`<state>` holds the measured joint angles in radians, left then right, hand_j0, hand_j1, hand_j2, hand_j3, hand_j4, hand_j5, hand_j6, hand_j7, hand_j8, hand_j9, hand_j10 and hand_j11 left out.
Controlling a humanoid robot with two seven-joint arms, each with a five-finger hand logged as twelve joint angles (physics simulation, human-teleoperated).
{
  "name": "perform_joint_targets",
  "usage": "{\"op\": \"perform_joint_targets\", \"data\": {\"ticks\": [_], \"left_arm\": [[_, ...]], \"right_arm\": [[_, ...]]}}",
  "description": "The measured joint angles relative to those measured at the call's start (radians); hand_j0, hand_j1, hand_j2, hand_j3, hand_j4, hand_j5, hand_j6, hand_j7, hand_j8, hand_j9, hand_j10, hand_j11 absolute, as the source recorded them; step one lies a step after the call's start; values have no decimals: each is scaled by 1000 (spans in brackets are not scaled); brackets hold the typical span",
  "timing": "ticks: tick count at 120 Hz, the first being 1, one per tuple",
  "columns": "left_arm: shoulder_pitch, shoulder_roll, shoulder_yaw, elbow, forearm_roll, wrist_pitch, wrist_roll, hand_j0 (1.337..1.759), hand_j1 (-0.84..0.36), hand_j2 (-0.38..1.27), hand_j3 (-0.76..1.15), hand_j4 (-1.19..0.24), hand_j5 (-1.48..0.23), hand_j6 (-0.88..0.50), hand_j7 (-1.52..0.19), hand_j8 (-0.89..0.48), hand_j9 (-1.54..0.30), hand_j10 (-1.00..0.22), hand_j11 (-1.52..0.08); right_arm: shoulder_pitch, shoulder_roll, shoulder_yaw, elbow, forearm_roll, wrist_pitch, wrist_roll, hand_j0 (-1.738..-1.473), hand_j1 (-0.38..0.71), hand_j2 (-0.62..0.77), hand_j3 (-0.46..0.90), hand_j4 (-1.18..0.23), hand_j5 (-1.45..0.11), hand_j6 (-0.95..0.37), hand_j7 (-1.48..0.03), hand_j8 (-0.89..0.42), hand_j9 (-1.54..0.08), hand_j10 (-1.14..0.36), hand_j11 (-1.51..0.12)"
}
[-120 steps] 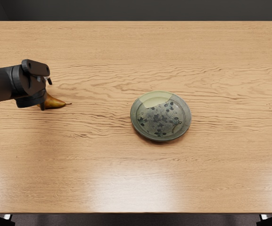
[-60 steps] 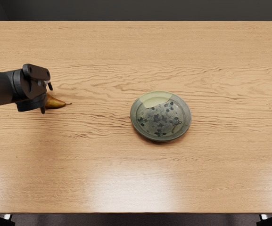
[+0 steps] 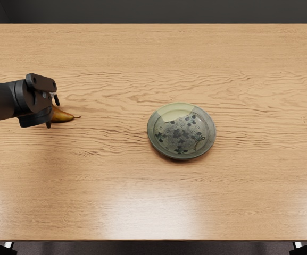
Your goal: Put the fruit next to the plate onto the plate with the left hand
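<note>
Left hand (image 3: 38, 101) sits over the brown pear (image 3: 64, 115), well left of the plate (image 3: 154, 139); can't tell if it's gripping. Pear looks down on the table (image 3: 142, 202). Lift, carry and place not yet done.

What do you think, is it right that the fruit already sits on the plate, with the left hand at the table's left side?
No. The head view shows the fruit off the plate: it lies on the table, partly hidden by the left hand, well to the plate's left. The rest holds.
</note>
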<state>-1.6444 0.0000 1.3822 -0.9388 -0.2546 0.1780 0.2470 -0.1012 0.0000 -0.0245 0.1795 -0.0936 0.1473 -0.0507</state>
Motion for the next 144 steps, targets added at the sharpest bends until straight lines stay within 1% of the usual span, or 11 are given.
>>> {"op": "perform_joint_targets", "data": {"ticks": [13,26,46,73,92,102,107,116,123,128,144], "left_arm": [[-1,0,0,0,-9,-6,0,1658,-260,103,0,-510,-660,-514,-661,-500,-661,-509,-661],[-2,0,-1,-1,-22,-12,0,1656,-319,233,0,-637,-815,-481,-826,-482,-834,-626,-834],[-3,0,-1,-2,-29,-15,1,1652,-318,251,0,-584,-958,-424,-971,-434,-978,-732,-977],[-17,0,-11,-6,-37,-54,1,1650,-340,285,0,-519,-1056,-363,-1060,-377,-1061,-695,-1053],[-58,0,-42,-9,-61,-122,4,1650,-382,392,0,-483,-1091,-331,-1086,-344,-1083,-664,-1077],[-75,0,-92,-10,-76,-152,7,1649,-385,367,0,-475,-1121,-320,-1103,-329,-1093,-654,-1090],[-85,0,-127,-10,-81,-162,8,1649,-395,437,0,-475,-1145,-311,-1115,-330,-1100,-656,-1099],[-87,16,-225,-11,-83,-174,8,1649,-361,387,0,-482,-1178,-316,-1128,-343,-1118,-668,-1123],[-86,18,-303,-11,-82,-179,9,1650,-377,436,0,-477,-1185,-311,-1141,-333,-1133,-667,-1134],[-86,25,-357,-11,-82,-181,9,1650,-368,406,0,-500,-1198,-301,-1147,-326,-1141,-670,-1141],[-71,25,-515,-9,-69,-183,7,1652,-394,508,0,-569,-1209,-311,-1154,-318,-1146,-718,-1150]], "right_arm": [[0,0,0,0,0,0,0,-1658,-331,-3,0,-15,-20,-15,-20,-15,-20,-15,-20],[0,0,0,0,0,0,0,-1658,-331,-3,0,-15,-20,-15,-20,-15,-20,-15,-20],[0,0,0,0,0,0,0,-1658,-331,-3,0,-15,-20,-15,-20,-15,-20,-15,-20],[0,0,0,0,0,0,0,-1658,-331,-3,0,-15,-20,-15,-20,-15,-20,-15,-20],[0,0,0,0,0,0,0,-1658,-331,-3,0,-15,-20,-15,-20,-15,-20,-15,-20],[0,0,0,0,0,0,0,-1658,-331,-3,0,-15,-20,-15,-20,-15,-20,-15,-20],[0,0,0,0,0,0,0,-1658,-331,-3,0,-15,-19,-15,-20,-15,-20,-15,-20],[0,0,0,0,0,0,0,-1658,-331,-3,0,-15,-19,-15,-20,-15,-20,-15,-20],[0,0,0,0,0,0,0,-1658,-331,-3,0,-15,-19,-15,-20,-15,-20,-15,-20],[0,0,0,0,0,0,0,-1658,-331,-3,0,-15,-19,-15,-20,-15,-20,-15,-20],[0,0,0,0,0,0,0,-1658,-331,-3,0,-15,-19,-15,-20,-15,-20,-15,-20]]}}
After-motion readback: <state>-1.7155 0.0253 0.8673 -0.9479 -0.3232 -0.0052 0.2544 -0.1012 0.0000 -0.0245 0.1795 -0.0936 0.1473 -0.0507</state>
